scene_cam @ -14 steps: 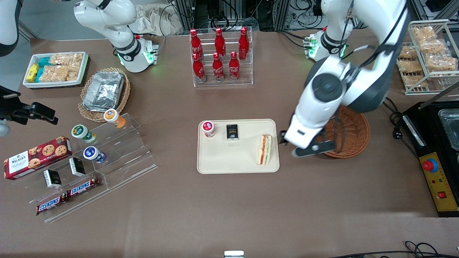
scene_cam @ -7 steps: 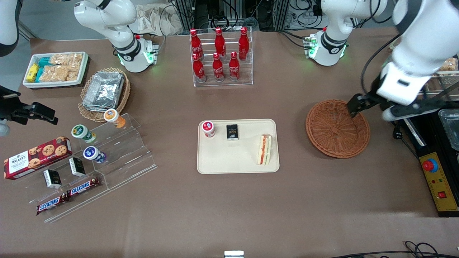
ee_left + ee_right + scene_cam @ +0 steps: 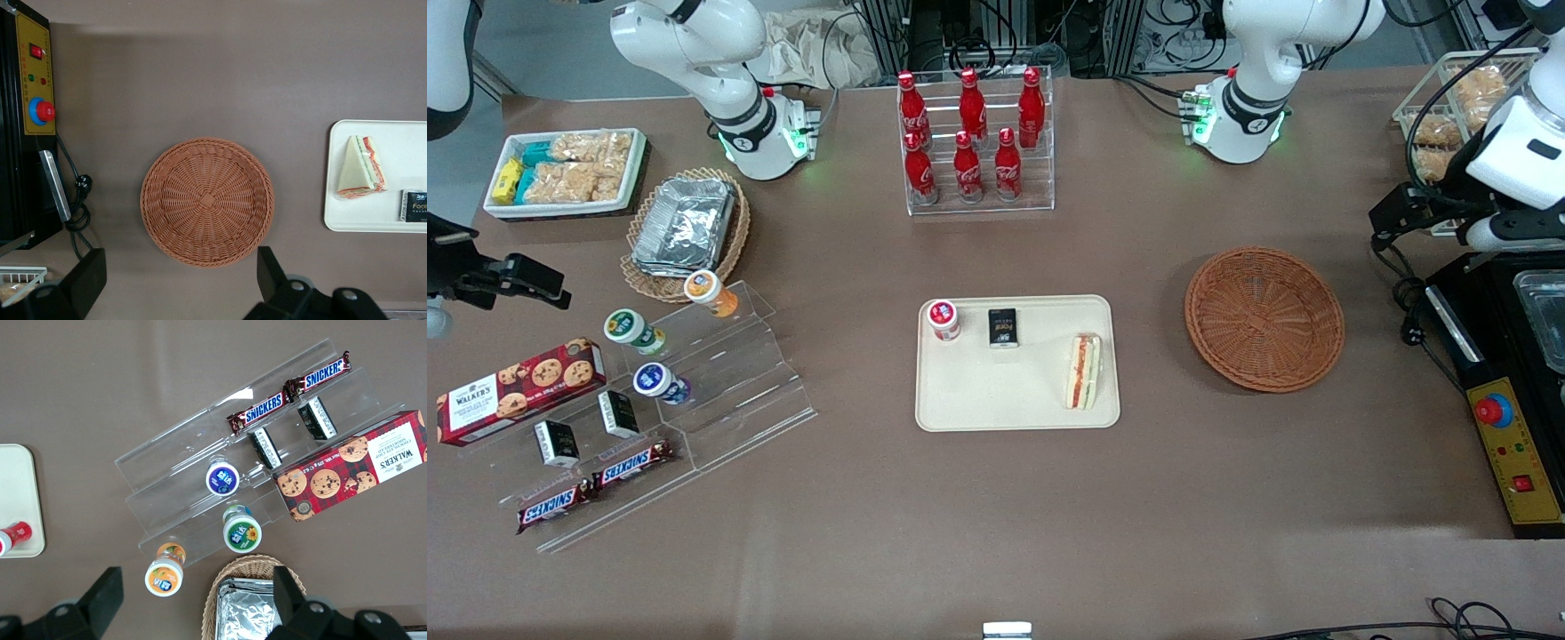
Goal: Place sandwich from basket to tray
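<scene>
The sandwich (image 3: pixel 1083 372) lies on the cream tray (image 3: pixel 996 400), at the tray's end nearest the basket, its red and green filling showing. It also shows in the left wrist view (image 3: pixel 361 167) on the tray (image 3: pixel 373 217). The reddish-brown wicker basket (image 3: pixel 1264 318) is empty; the wrist view looks straight down into the basket (image 3: pixel 207 201). My left gripper (image 3: pixel 1398 212) is open and empty. It hangs high over the table's edge at the working arm's end, farther from the front camera than the basket. In the wrist view the gripper (image 3: pixel 179 272) has its fingers wide apart.
A red-lidded cup (image 3: pixel 943 320) and a black packet (image 3: pixel 1002 327) share the tray. A black control box with a red button (image 3: pixel 1494 411) and a wire snack rack (image 3: pixel 1476 107) stand by the gripper. A bottle rack (image 3: pixel 974 142) and an acrylic stand (image 3: pixel 720 382) stand farther off.
My left gripper has swung from beside the tray, past the basket, out toward the working arm's end of the table. The sandwich has stayed on the tray.
</scene>
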